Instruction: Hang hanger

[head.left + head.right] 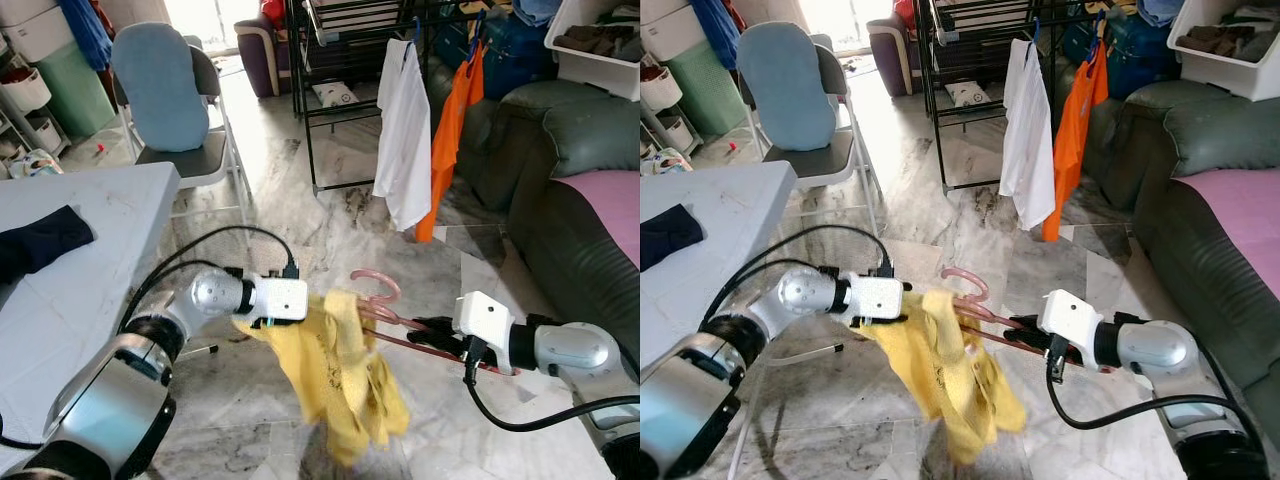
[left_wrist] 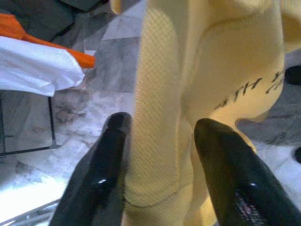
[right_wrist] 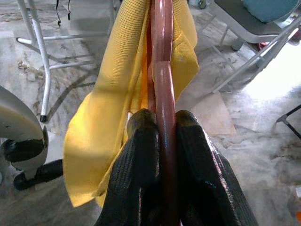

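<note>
Two grippers are at one load low in front of the robot: the left gripper (image 2: 160, 141) has its black fingers open around a fold of the yellow shirt (image 1: 340, 370), and the right gripper (image 3: 162, 127) is clamped tight around the pink hanger (image 1: 385, 300), whose hook curls up between the arms. That one shirt droops off the hanger above bare marble floor (image 1: 330, 200), which runs open ahead. At the left, the edge of a white table (image 1: 90, 260) carries one dark cloth (image 1: 40, 240). Beyond it stands one folding chair (image 1: 185, 110) with a blue cushion. Farther on, a black rack (image 1: 340, 90) holds two hung garments, a white shirt (image 1: 405, 130) and an orange one (image 1: 450, 130), just beside a dark green sofa (image 1: 560, 170). One white bin (image 1: 595, 45) above the sofa holds dark items.
</note>
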Controlling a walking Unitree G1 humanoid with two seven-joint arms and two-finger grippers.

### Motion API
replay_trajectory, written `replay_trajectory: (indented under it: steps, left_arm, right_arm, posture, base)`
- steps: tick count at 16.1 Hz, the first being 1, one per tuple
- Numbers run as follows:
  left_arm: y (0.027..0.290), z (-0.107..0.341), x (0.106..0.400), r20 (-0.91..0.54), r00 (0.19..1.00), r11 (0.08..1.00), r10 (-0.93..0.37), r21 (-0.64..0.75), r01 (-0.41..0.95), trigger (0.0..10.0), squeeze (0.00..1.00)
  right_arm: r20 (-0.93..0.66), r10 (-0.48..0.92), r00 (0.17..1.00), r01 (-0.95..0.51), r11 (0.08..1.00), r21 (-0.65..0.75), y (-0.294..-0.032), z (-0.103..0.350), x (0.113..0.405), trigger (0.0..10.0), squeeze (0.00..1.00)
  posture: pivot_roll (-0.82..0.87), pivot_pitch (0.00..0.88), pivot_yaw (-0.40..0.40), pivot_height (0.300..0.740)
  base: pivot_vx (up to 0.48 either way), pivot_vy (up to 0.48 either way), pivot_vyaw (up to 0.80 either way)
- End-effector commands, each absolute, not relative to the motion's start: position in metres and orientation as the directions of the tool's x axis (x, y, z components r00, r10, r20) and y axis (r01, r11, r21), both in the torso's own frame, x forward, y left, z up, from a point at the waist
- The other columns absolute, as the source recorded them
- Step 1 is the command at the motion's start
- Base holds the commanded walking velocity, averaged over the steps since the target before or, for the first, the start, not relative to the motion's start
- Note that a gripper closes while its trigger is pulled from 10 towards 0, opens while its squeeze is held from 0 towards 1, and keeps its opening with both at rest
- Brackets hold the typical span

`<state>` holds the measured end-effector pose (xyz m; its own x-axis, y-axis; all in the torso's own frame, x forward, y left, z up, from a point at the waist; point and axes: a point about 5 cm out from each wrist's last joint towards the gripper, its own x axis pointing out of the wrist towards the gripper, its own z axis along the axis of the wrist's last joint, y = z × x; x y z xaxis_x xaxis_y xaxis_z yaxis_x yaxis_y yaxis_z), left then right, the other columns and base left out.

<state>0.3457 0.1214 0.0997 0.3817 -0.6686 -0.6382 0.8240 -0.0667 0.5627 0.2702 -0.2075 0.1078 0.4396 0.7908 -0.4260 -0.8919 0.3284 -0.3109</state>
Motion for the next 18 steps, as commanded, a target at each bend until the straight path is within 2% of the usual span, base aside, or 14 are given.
replay_trajectory:
  steps: [1,7,12,18]
  left_arm:
    - [0.126,0.105,0.35,-0.652,0.396,-0.067,-0.647,0.565,0.822,0.0,0.0]
    - [0.13,0.106,0.352,-0.671,0.403,-0.067,-0.622,0.559,0.827,0.0,0.0]
    - [0.134,0.102,0.351,-0.692,0.392,-0.056,-0.607,0.53,0.846,0.0,0.0]
    - [0.136,0.098,0.349,-0.691,0.39,-0.034,-0.609,0.514,0.857,0.0,0.0]
  right_arm:
    - [-0.395,0.806,0.441,-0.881,0.305,-0.361,-0.201,0.117,0.274,10.0,0.0]
    - [-0.441,0.801,0.405,-0.901,0.268,-0.341,-0.199,0.108,0.268,10.0,0.0]
    - [-0.404,0.808,0.429,-0.881,0.276,-0.385,-0.19,0.11,0.274,10.0,0.0]
    - [-0.395,0.807,0.44,-0.873,0.28,-0.399,-0.187,0.107,0.273,10.0,0.0]
  posture:
    - [-0.17,0.0,0.044,0.74]
    - [-0.16,0.0,-0.01,0.74]
    - [-0.16,0.0,0.045,0.74]
    - [-0.17,0.0,0.041,0.74]
  base:
    - [0.0,0.0,0.0]
    - [0.0,0.0,0.0]
    - [0.0,0.0,0.0]
    - [0.0,0.0,0.0]
